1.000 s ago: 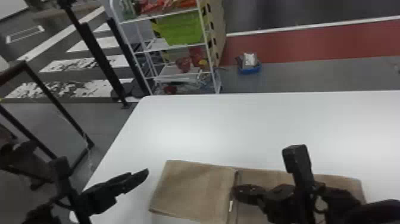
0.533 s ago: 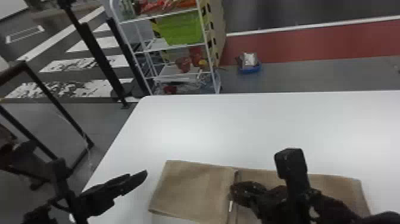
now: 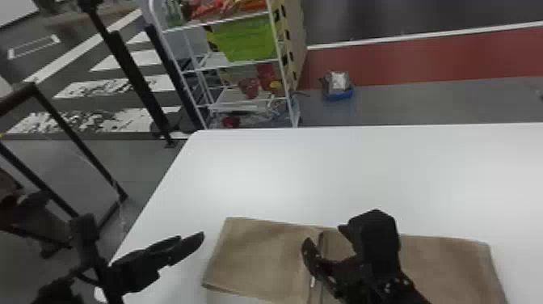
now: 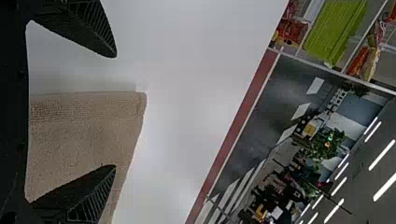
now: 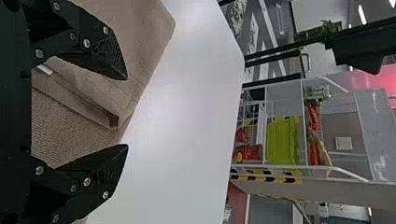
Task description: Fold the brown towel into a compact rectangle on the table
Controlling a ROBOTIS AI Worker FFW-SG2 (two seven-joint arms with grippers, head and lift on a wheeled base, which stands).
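The brown towel (image 3: 258, 258) lies on the white table, its left part folded over in a flap whose edge runs near the middle. Left of the towel is my left gripper (image 3: 192, 246); in the left wrist view the same gripper (image 4: 116, 112) has its fingers wide apart, with the towel (image 4: 84, 140) beyond them. Over the towel's middle, by the flap's edge, is my right gripper (image 3: 325, 238). In the right wrist view, the right gripper (image 5: 127, 112) stands open above the flap's edge and the towel (image 5: 74, 121), nothing between its fingers.
The table (image 3: 323, 169) stretches behind the towel and off to the right. Past its far edge stand a white shelf rack (image 3: 289, 97) with a green basket (image 3: 246, 38) and a blue tray (image 3: 338, 95) on the floor.
My right gripper has shifted left over the towel toward the fold's edge, and its fingers look farther apart. The left gripper and the towel look nearly unchanged.
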